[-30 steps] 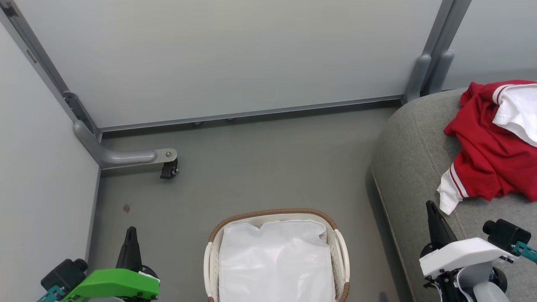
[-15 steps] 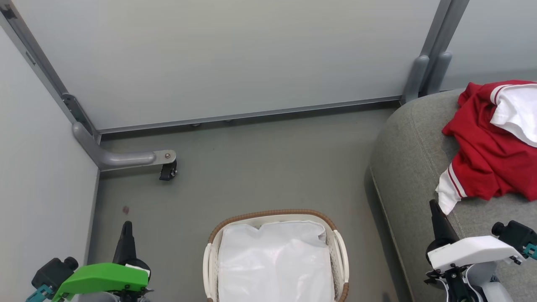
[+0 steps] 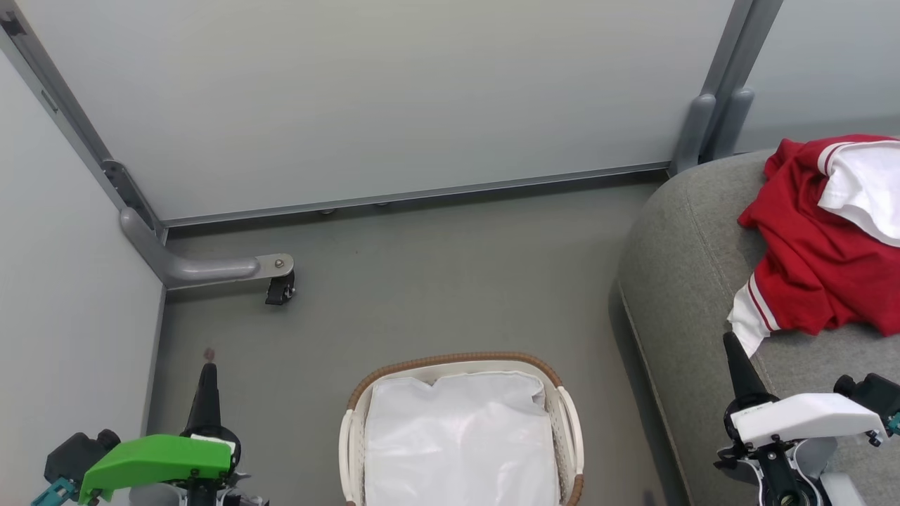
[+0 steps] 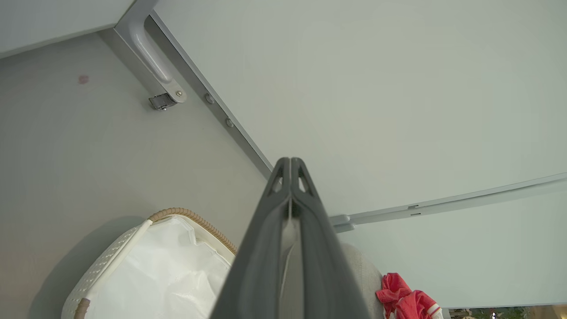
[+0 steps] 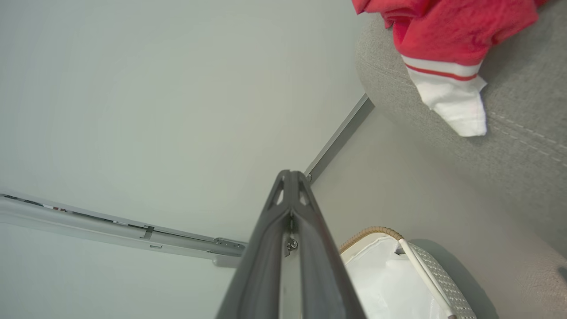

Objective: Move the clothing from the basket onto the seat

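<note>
Ref = basket (image 3: 450, 358), low centre in head cam.

Wall panels (image 3: 394, 91): pale grey, behind the basket and to its L. They meet in a corner back-L of it. Second panel joint w/ grey posts is back-R.

Floor (image 3: 436, 281): grey. Basket stands on it, well clear of the panels.

Seat (image 3: 675, 267): grey fabric, rounded corner, stitched seam. R of basket, near but not touching, strip of floor between.

Basket itself: cream, perforated sides, brown woven rim. White liner (image 3: 460, 436) lies crumpled across its inside.

Clothing (image 3: 808, 267): red w/ white panel, heaped on the seat. R of basket and further back, well apart from it. One red/white striped cuff lies out toward the basket-side edge of the seat.

L gripper (image 3: 208, 372): L of basket, over floor, green cover on wrist. Fingers pressed together tip to tip, empty; L wrist cam agrees.

R gripper (image 3: 731, 348): R of basket, over the seat's basket-side edge, white cover. Fingers closed tip to tip too, holding nothing. Tip is near the striped cuff. R wrist cam shows a gap, so no contact.

Caster foot (image 3: 280, 288): grey bracket w/ small black wheel, on floor back-L of basket, coming off the panel corner.

Red spot (image 3: 209, 352): tiny mark on floor L of basket, just past the L gripper tip.
</note>
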Available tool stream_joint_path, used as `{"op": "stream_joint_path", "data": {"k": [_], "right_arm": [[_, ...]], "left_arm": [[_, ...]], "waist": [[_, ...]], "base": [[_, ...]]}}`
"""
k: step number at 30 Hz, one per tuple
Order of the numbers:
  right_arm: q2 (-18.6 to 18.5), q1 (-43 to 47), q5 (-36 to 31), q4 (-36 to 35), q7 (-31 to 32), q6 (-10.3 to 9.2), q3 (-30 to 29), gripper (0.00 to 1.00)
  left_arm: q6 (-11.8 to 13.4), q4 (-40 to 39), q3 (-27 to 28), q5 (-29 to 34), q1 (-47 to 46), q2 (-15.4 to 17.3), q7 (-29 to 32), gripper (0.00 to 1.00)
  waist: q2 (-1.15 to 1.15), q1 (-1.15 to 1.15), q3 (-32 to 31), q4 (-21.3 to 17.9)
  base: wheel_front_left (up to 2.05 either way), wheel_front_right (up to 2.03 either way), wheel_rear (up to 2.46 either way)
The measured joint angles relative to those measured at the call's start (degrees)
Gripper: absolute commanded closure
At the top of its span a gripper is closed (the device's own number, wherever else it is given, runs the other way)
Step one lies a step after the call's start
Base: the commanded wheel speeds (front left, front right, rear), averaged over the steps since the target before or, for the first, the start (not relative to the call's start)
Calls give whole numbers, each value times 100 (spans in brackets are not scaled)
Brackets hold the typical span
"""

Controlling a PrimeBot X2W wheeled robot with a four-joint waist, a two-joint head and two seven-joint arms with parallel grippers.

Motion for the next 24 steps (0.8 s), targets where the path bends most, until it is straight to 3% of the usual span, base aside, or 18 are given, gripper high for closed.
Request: {"op": "stream_joint_path", "data": {"k": [24], "right_arm": [[-15, -18, 1366, -98, 330, -1, -108, 100]], "left_arm": [[-56, -123, 187, -1147, -103, 2, 338, 100]], "waist": [[0, 0, -41, -42]], "base": [[0, 0, 0]]}}
